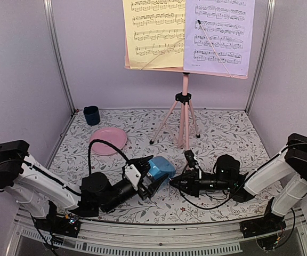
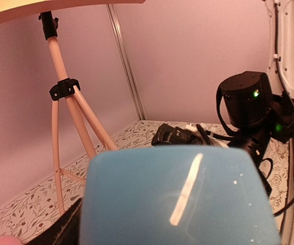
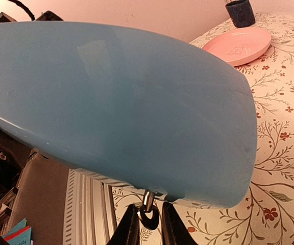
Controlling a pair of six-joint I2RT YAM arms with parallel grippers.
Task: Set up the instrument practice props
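Observation:
The blue metronome (image 1: pixel 161 167) is held off the table near the front middle, with my left gripper (image 1: pixel 145 178) shut on it. It fills the lower left wrist view (image 2: pixel 177 199) and most of the right wrist view (image 3: pixel 126 102). A small silver winding key (image 3: pixel 148 218) sticks out of its side. My right gripper (image 3: pixel 148 206) has closed narrowly around that key and reaches in from the right (image 1: pixel 177 181). The pink music stand (image 1: pixel 185 114) is upright at the back, carrying the yellow sheet (image 1: pixel 153 32) and the lavender sheet (image 1: pixel 217 34).
A round pink plate (image 1: pixel 108 141) lies left of the stand's legs, and a dark blue cup (image 1: pixel 91 114) sits in the back left corner. Walls close in the table on three sides. The stand's tripod legs (image 2: pixel 65 102) spread just behind the metronome.

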